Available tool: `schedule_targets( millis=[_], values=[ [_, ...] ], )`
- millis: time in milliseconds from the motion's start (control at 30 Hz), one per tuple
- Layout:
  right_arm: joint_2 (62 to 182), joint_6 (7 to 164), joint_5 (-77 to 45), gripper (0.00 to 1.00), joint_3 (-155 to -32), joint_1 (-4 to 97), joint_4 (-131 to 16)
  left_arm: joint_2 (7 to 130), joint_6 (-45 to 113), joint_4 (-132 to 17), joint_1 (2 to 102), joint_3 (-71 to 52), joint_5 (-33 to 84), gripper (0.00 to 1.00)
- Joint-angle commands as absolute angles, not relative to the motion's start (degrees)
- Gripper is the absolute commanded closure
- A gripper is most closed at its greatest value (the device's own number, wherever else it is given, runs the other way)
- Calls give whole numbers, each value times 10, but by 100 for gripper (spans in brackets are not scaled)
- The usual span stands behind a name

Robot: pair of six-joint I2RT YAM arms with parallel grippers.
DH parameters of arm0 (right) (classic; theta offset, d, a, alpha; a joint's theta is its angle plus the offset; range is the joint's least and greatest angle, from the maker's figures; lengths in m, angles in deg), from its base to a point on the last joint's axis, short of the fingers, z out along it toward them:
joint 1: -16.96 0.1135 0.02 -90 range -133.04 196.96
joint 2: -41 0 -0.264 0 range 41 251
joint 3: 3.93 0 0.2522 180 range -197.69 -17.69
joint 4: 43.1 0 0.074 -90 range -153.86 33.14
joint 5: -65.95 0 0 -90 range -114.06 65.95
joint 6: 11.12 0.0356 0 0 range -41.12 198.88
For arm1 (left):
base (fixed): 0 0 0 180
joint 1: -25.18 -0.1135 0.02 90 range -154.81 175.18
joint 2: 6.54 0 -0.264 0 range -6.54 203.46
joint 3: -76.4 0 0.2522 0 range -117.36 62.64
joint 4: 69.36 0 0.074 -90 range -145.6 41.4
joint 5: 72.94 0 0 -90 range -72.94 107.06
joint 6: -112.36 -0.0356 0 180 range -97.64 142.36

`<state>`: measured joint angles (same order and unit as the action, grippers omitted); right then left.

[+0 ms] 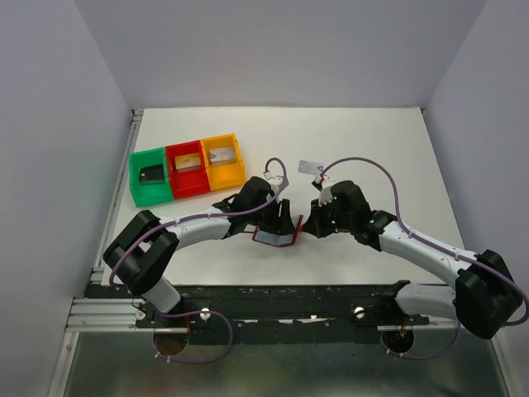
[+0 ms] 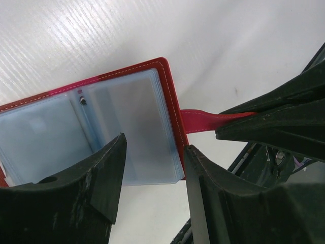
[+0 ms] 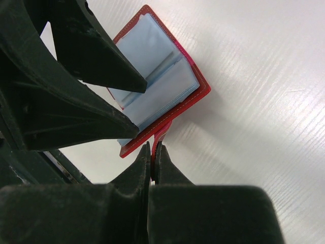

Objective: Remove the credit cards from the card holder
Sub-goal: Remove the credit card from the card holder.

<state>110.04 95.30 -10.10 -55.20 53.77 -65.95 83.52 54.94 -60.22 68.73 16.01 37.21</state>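
Note:
The card holder (image 1: pixel 276 235) lies open near mid-table, dark red with light blue sleeves (image 2: pixel 61 132). Through its right-hand sleeve a greyish card (image 2: pixel 129 114) shows faintly. My left gripper (image 2: pixel 156 143) hovers open over that page, one finger on each side of its lower edge, and holds nothing. My right gripper (image 3: pixel 153 147) is shut on the red snap tab (image 3: pixel 162 131) at the holder's side. Cards lie in the bins: a black one (image 1: pixel 151 174), a tan one (image 1: pixel 189 162) and a pale one (image 1: pixel 221 154).
Green (image 1: pixel 136 188), red (image 1: pixel 197 188) and orange (image 1: pixel 236 169) bins stand in a row at the back left. A small pale card-like piece (image 1: pixel 312 166) lies on the white table behind the right gripper. Grey walls close in both sides.

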Motion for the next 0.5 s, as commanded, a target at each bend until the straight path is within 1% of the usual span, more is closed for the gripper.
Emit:
schedule_targets(
  millis=[0,133,267,467],
  values=[
    [1098,948,-98,100,-566,540,-661,845,536,-582,694,146,361,42],
    [1099,947,-99,100,-564,539,-661,847,537,-581,694,147,357,44],
    [1099,948,-99,100,-564,540,-660,850,537,-580,694,147,355,49],
    [1100,946,-99,100,-563,540,-660,857,535,-577,694,146,353,50]
  ],
)
